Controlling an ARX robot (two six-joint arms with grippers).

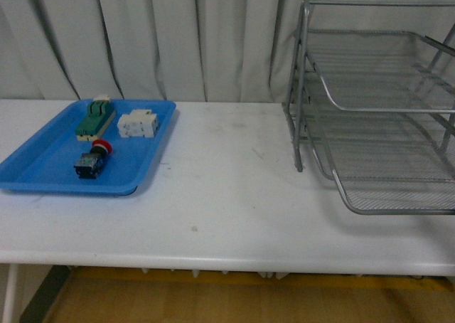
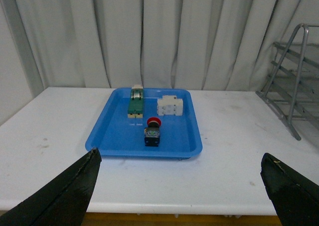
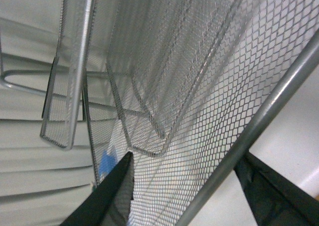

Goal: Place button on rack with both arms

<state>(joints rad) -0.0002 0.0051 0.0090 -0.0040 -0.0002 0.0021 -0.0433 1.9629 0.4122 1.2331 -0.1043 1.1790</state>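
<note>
The button (image 1: 92, 159), red cap and black-and-blue body, lies in the blue tray (image 1: 43, 173) at the table's left; it also shows in the left wrist view (image 2: 152, 132). The silver wire-mesh rack (image 1: 380, 117) stands at the right. Neither arm shows in the front view. My left gripper (image 2: 182, 196) is open and empty, hovering back from the table's front edge, facing the tray. My right gripper (image 3: 184, 196) is open, right up against the rack's mesh (image 3: 199, 86), with a frame tube (image 3: 259, 121) crossing between its fingers.
In the blue tray (image 2: 109, 136) also lie a green-and-cream block (image 1: 94, 118) and a white blocky part (image 1: 138, 124). Grey curtains hang behind the white table (image 1: 227, 195). The rack's edge shows in the left wrist view (image 2: 294, 86).
</note>
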